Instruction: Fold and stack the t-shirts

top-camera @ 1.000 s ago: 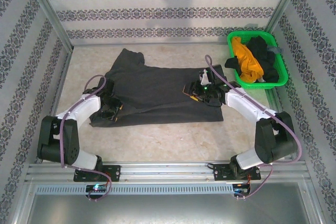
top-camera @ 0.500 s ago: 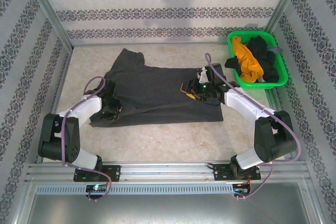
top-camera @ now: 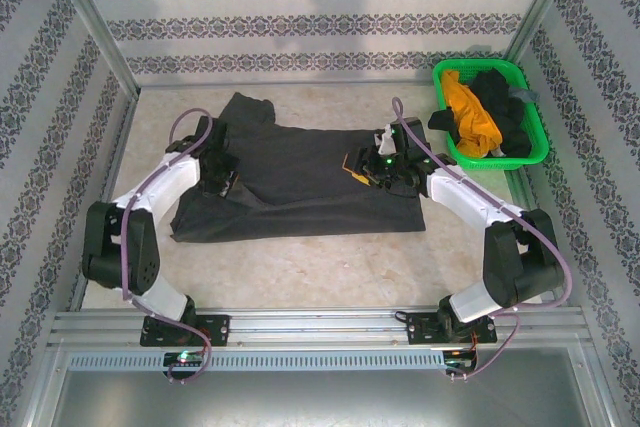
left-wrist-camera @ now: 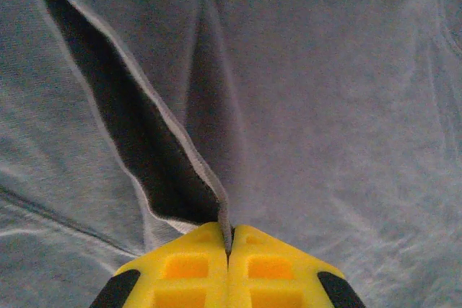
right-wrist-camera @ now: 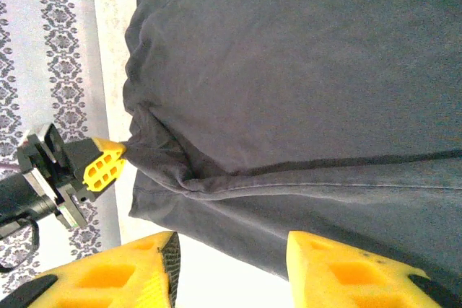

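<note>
Yellow pads on the left gripper met with no gap. Its jaws were pinched shut on a pale-stitched edge of the large dark charcoal-grey cloth t-shirt. A fold of that edge stood up from the jaws and opened into a dark pocket running away from them.

From above, this grip sat on the shirt's left side, toward its far half. The right gripper had its jaws apart with nothing between them. The shirt's near hem crossed just ahead of the tips and the cloth spread out beyond. Those tips were clear of the fabric.

The garment lay flat on the pale stone-patterned worktop, with its long axis running left to right. The two arms faced each other along that axis, the left at one end and the right over the right-hand half.

The right arm looked the nearer to the free right edge, so the coming fold probably depended on it taking hold there.

Mustard-yellow and black shirts waited in the bright green plastic mesh basket at the far right, close by the large shirt's right end.
</note>
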### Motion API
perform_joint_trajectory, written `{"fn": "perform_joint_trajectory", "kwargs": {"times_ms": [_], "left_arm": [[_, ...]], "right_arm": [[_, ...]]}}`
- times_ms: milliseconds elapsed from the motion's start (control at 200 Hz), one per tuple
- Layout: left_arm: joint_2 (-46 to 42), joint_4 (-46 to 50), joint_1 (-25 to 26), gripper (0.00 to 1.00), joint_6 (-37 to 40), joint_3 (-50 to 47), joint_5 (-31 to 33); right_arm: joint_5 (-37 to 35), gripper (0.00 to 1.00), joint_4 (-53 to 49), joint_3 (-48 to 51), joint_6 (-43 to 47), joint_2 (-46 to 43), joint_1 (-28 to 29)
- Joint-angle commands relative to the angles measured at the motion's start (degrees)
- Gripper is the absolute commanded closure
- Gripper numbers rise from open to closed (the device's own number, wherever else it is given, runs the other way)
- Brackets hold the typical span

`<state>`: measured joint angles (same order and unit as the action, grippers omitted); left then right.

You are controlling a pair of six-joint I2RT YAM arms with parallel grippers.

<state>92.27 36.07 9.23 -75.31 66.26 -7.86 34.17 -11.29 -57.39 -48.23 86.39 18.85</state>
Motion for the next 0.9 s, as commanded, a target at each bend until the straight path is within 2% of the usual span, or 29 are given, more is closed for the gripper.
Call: {"fn": "perform_joint_trajectory", "kwargs": {"times_ms": [0,225,495,535,630,684,744,799,894], "left_arm": [[5.02,4.71,1.90,1.00,7.70,5.81,1.32],[17.23,13.19,5.97,1.00,19.21,21.07,3.71],[21.82,12.05,7.44,1.00,25.77,24.50,6.46],[22.43,11.68,7.47,0.95,26.60,24.91,6.36],[21.93,8.98,7.49,0.68,28.79,24.77,6.38],[18.91,4.04,7.53,0.50,29.59,22.37,6.36],[13.74,-3.47,7.68,0.39,29.85,17.42,6.17],[9.81,-7.01,7.51,0.39,29.16,13.65,6.03],[8.28,-2.00,6.96,0.47,27.36,12.73,4.79]], "right_arm": [[0.96,0.56,0.33,-1.77,-0.52,0.70,-0.51],[1.31,0.56,-0.64,-1.35,-0.15,0.26,-1.26],[2.08,0.57,-1.18,-0.01,-0.10,-0.37,-1.80],[2.21,0.56,-1.28,0.10,-0.11,-0.31,-1.76],[2.30,0.56,-1.51,0.30,0.06,-0.18,-1.72],[2.35,0.56,-1.55,0.43,0.06,-0.12,-1.71],[2.12,0.56,-1.55,0.67,0.09,-0.19,-1.70],[2.13,0.57,-1.38,0.93,0.02,-0.20,-1.59],[2.13,0.57,-0.99,1.30,-0.16,0.09,-1.45]]}}
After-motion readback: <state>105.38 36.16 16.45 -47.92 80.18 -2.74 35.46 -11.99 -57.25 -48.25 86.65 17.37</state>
